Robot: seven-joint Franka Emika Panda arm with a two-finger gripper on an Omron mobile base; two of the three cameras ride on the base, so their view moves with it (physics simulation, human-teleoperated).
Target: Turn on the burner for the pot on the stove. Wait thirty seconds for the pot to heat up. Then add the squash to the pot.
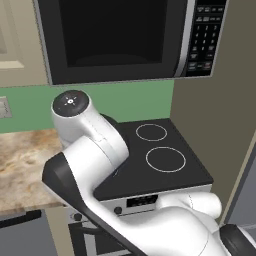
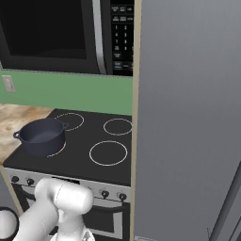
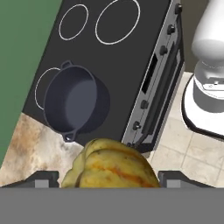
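Yellow-olive squash sits between the two dark fingertips at 6 o'clock in the hand view; tool spread wide around it, tips flank it on both sides, contact itself can't be made out. Squash surface is ribbed with orange streaks.

Pot is just past the squash toward 11 o'clock, lidless, inside looks bare, loop handles at its 12 and 6 in the hand view. In the right base view the pot stands upright on the stove's front-left burner, the ring peeking out at its right side.

Stove: black glass, three other white rings uncovered, silver front panel with black knobs.

Marbled table touches the stove on the pot's side. Microwave hangs above the stove, green wall behind.
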